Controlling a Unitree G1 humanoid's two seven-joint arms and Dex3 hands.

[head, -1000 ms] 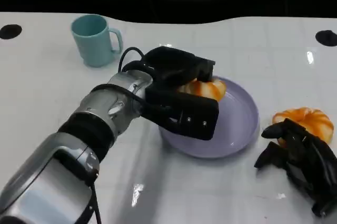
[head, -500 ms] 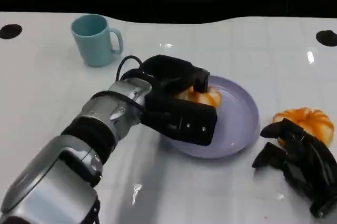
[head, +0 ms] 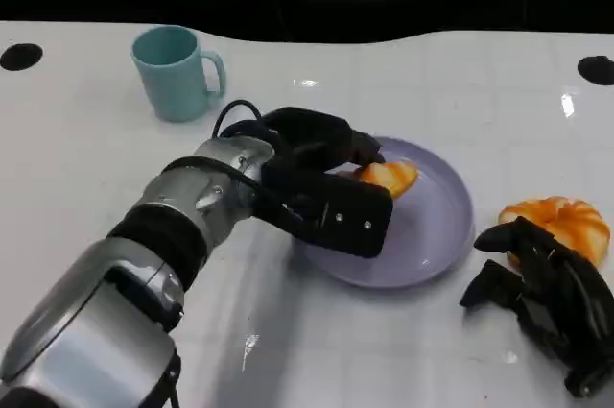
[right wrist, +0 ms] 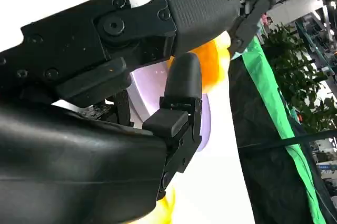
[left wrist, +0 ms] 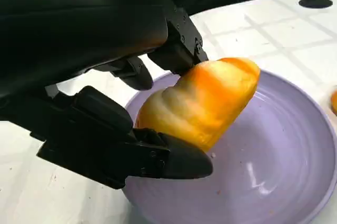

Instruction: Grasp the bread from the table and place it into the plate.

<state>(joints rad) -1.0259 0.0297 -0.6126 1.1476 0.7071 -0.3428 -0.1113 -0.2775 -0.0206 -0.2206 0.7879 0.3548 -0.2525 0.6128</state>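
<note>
Left hand [head: 321, 187] letting go of the bread [head: 388, 178] over the purple plate [head: 432, 235]; release plain from the wrist [left wrist: 202, 105], half hidden from above. Right hand [head: 542, 293] beside another bun [head: 561, 221]; grip unclear.

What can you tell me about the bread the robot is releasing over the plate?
The bread is a small, smooth, glossy loaf, orange on top and fading to pale cream low down, with soft ridges. The left hand releases it from between black fingers, one below and others above. It sits tilted over the purple plate, towards the plate's far side. Whether it touches the plate's surface cannot be told.
</note>
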